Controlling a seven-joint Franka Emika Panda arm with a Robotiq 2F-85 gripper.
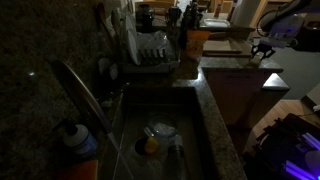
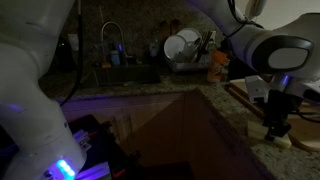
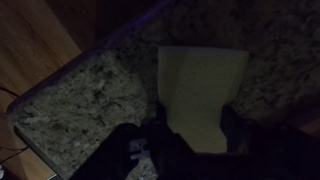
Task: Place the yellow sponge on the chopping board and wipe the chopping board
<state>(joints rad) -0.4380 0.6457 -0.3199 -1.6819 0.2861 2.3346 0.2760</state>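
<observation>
Yellow sponge [image 3: 203, 90] flat on speckled surface [image 3: 100, 90], near its edge. Fingers [image 3: 236, 128] astride it, part-closed; contact unclear. Likely soft, light, compressible: pinch mid-body, gently.

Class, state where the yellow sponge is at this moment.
In the wrist view the yellow sponge lies on the speckled granite countertop near its edge, between the fingers of the gripper.
</observation>
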